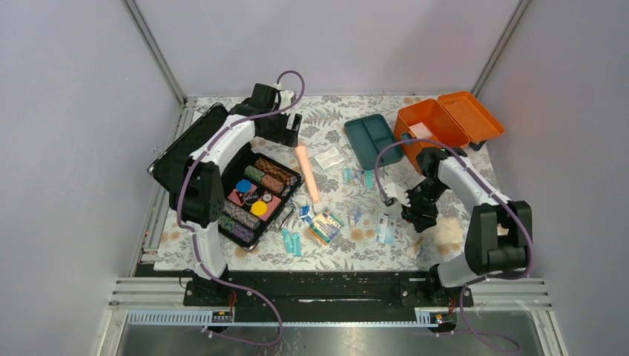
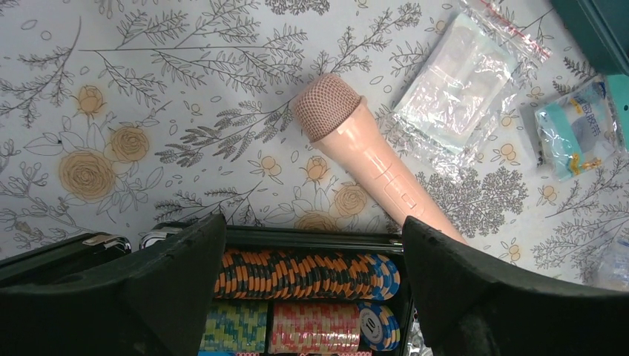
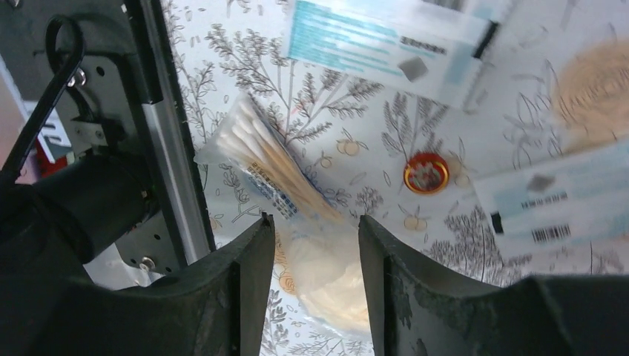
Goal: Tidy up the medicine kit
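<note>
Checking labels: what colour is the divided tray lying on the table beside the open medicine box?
The tray is dark teal, clearest in the top view.

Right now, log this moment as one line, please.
medicine kit lid open, teal tray out beside it | left tool open, at chip case far end | right tool hovering above cotton bag, not gripping

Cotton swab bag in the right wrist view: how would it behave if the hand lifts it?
The cotton swab bag probably weighs very little: only thin wooden sticks show inside. Its clear film looks glossy, so it may slip in a pinch. The sticks lie parallel, so it should stay fairly stiff lengthwise.
</note>
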Tool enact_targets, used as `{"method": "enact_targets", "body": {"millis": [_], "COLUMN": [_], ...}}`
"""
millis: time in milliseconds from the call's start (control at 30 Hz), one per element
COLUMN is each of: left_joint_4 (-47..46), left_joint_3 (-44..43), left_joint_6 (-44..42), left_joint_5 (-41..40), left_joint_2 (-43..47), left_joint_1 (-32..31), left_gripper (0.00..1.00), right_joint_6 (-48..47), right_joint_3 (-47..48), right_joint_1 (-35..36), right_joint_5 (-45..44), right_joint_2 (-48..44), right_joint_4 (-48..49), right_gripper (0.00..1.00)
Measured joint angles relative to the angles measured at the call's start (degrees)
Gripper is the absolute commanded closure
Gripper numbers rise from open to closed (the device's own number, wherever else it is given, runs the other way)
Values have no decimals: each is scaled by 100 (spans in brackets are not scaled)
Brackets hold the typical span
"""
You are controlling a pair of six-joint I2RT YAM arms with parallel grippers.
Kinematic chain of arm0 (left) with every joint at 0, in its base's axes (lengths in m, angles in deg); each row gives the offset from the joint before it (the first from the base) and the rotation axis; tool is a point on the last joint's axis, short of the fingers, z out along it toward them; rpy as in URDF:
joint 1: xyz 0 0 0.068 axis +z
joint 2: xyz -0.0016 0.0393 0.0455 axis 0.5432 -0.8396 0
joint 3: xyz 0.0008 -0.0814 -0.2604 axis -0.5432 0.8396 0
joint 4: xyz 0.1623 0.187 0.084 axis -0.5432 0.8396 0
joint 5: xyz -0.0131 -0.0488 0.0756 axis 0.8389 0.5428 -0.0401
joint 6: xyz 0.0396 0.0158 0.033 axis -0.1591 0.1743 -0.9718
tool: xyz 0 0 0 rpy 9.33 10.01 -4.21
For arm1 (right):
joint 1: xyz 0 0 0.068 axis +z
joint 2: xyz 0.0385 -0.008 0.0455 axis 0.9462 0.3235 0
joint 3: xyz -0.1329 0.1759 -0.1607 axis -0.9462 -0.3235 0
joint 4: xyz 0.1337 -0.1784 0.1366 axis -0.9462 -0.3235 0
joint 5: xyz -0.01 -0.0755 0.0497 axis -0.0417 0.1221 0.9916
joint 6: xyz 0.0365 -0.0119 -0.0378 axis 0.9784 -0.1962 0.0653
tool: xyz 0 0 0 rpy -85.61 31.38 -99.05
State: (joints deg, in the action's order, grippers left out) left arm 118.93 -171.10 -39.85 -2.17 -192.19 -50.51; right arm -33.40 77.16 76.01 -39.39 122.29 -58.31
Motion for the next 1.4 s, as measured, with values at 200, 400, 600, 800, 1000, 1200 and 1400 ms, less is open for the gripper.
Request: {"method": "enact_targets", "body": {"millis": [200, 400, 600, 800, 1000, 1200, 1400], "left_joint_4": [-68, -76, -94, -90, -94, -92, -94], "left_joint_3": [20, 42, 101, 208, 216, 216, 216], "left_joint_6": [-2, -4, -35, -55, -52, -52, -52], "left_joint_5": [-85, -181, -319, -409, -424, -431, -431], "left_joint_2": [101, 234, 247, 249, 249, 249, 249], "left_joint_1": [24, 44, 70, 85, 96, 101, 101], "left_gripper": [13, 13, 13, 12, 12, 12, 12], "right_joint_6": [-664, -951, -1134, -1257, -1316, -1320, -1322], "right_joint_3": [0, 4, 4, -20, -142, -254, -275], "right_joint_1": [341, 352, 431, 494, 509, 520, 525], "right_joint_5": [-179, -380, -573, -667, -754, -758, -763], "right_joint_2": [417, 863, 1185, 1196, 1217, 1290, 1290], "right_joint_4": [-243, -341, -369, -367, -358, -280, -251], "right_gripper": [55, 57, 58, 61, 62, 74, 92]}}
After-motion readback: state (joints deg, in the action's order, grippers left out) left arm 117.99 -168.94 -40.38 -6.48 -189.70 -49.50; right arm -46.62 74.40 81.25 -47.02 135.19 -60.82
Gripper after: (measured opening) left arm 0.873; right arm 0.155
